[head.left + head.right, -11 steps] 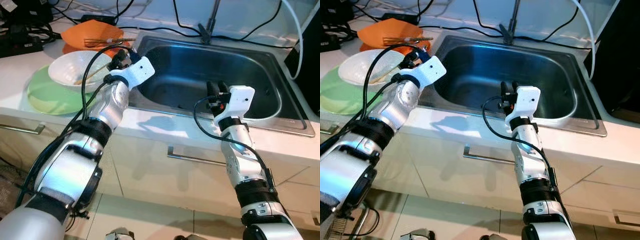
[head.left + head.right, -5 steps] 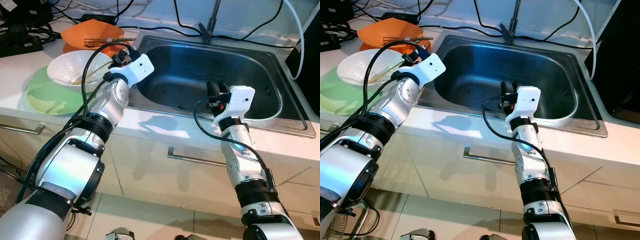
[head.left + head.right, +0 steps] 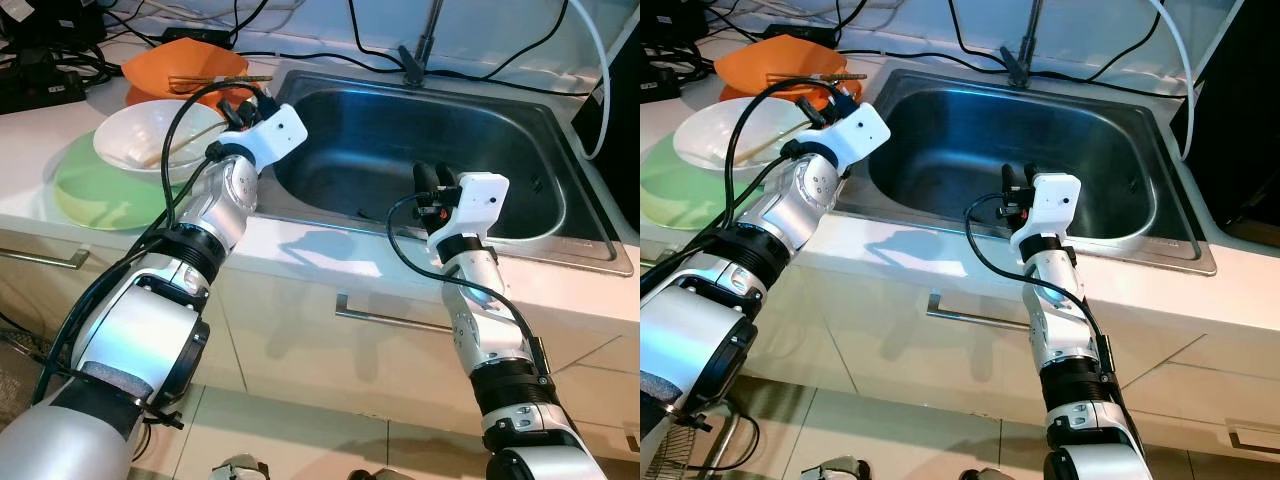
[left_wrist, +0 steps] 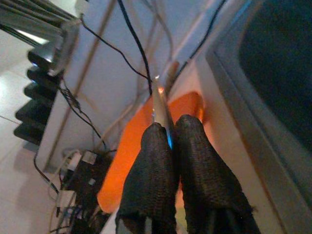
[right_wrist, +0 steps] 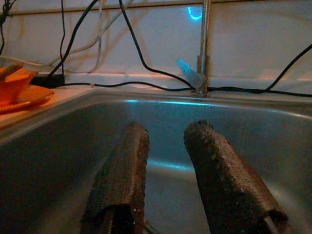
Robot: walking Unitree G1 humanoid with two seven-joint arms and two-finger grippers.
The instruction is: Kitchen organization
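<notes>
Nearest the robot, the right pincer (image 3: 1015, 178) hung over the front of the steel sink (image 3: 1120, 170), its two black fingers (image 5: 122, 170) parted with nothing between them, well apart from the dishes. The left pincer (image 4: 168, 134) was the nearer arm to those: it stood over the sink's left rim, just beside the white bowl (image 3: 135, 135) that sat on the green plate (image 3: 85, 190) on the surface (image 3: 30, 140). Its fingers were pressed tight on a thin metal utensil (image 4: 161, 105), whose long axis ran on past the fingertips toward the orange plate (image 3: 175, 65) farther back by the wall. The coming move probably turned on that axis and on where the utensil should be set down, bowl or sink. The left wrist view showed the clamped utensil plainly, whereas the head views hid the grip behind the white wrist housing; what kind of utensil it was could not be told
</notes>
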